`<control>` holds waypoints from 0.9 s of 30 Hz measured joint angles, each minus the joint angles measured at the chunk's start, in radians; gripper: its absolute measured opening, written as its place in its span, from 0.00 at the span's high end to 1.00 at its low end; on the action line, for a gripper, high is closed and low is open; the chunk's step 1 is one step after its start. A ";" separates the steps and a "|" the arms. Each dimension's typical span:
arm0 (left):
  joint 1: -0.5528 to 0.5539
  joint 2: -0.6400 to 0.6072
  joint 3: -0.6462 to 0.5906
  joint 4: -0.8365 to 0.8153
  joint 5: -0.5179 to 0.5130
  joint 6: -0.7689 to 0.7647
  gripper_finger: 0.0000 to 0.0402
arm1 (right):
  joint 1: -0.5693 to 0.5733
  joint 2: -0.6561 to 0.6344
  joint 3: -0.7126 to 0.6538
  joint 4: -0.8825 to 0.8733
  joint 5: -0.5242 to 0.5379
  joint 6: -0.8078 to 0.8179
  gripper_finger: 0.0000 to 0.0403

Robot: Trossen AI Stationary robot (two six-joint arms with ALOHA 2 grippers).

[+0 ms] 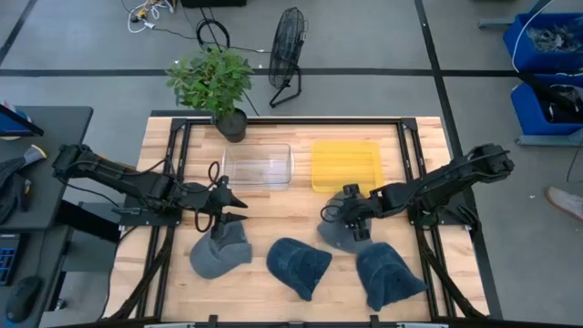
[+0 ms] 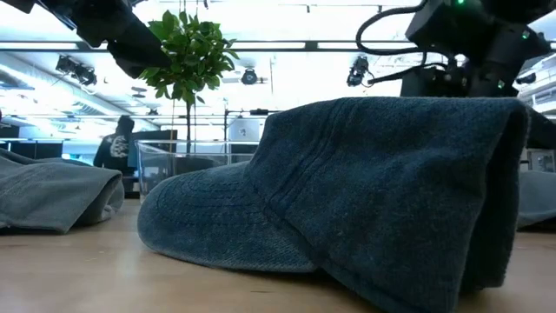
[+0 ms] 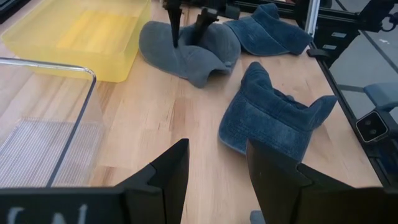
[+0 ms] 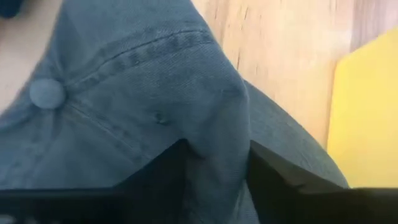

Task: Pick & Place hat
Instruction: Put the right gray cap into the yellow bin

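Observation:
Four caps lie on the wooden table. A grey cap (image 1: 219,254) is at the near left, a blue cap (image 1: 299,265) in the near middle and a blue cap (image 1: 388,276) at the near right. A second grey cap (image 1: 335,234) lies right of centre. My left gripper (image 1: 235,202) is open and empty just above the left grey cap's far edge. My right gripper (image 1: 351,221) is open, with its fingers down on the second grey cap (image 4: 155,106). This also shows in the left wrist view (image 3: 186,53). My right gripper comes at the grey cap from above, pointing down. Its two spread fingers (image 3: 175,28) stand on the crown, one on each side of a raised fold (image 4: 214,118) next to the top button (image 4: 46,93). The cap lies flat on the table.
A clear bin (image 1: 258,165) and a yellow bin (image 1: 346,165) stand side by side at the far middle. A potted plant (image 1: 219,84) stands at the far left edge. Black frame rails run along both sides of the table. A person stands in the room beyond (image 2: 115,146).

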 joint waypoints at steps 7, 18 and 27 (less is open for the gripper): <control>0.000 0.000 0.000 0.000 0.000 0.000 0.59 | 0.002 -0.024 0.156 -0.095 -0.143 0.027 0.97; 0.000 0.000 0.000 0.000 0.000 -0.005 0.59 | -0.032 -0.031 0.502 -0.370 0.588 0.188 0.99; 0.000 0.000 0.000 -0.001 0.000 -0.008 0.59 | -0.256 -0.031 0.484 -0.550 0.766 0.430 0.99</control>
